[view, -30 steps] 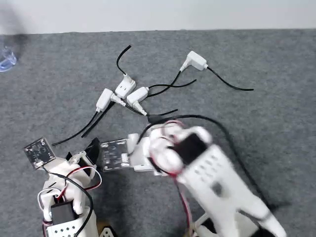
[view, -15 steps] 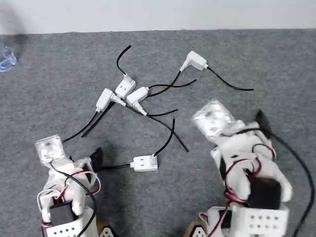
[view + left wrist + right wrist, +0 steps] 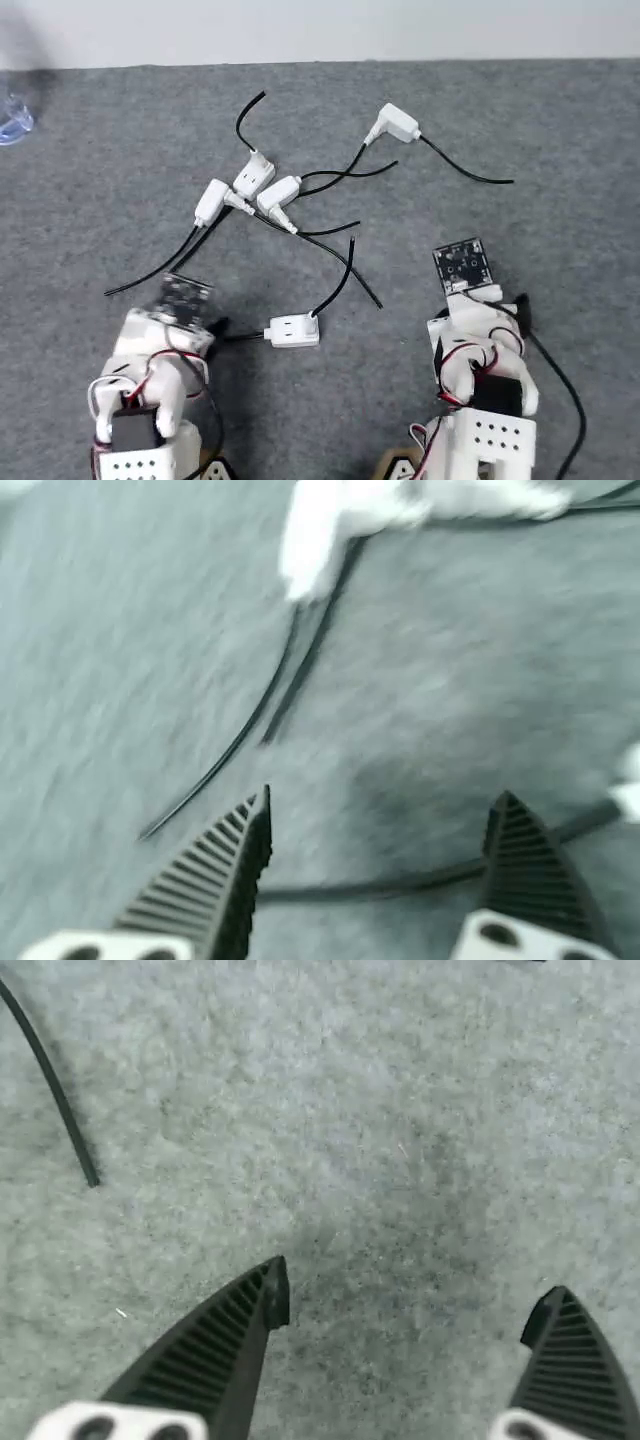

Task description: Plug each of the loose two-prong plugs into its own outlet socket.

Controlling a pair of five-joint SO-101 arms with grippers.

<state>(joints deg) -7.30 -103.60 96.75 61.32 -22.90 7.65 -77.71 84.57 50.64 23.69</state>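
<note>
Fingers (image 3: 225,870) of left gripper (image 3: 385,798) and right gripper (image 3: 415,1280) are found wide, empty; right arm (image 3: 480,360) was withdrawn, outlet socket (image 3: 294,331) left with a plug in it.

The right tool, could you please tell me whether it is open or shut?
Open: the right tool has its fingers wide apart over the grey carpet, with nothing between them.

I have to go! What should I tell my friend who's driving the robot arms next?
Left gripper: open, empty, over a black cord on the grey mat.
Right gripper: open, empty, over bare mat.
One white socket with a plug in it lies between the arms; three white pieces cluster farther back, a lone white piece sits apart.
Done: plugs visible in their sockets. Left: little or no plugging.
</note>
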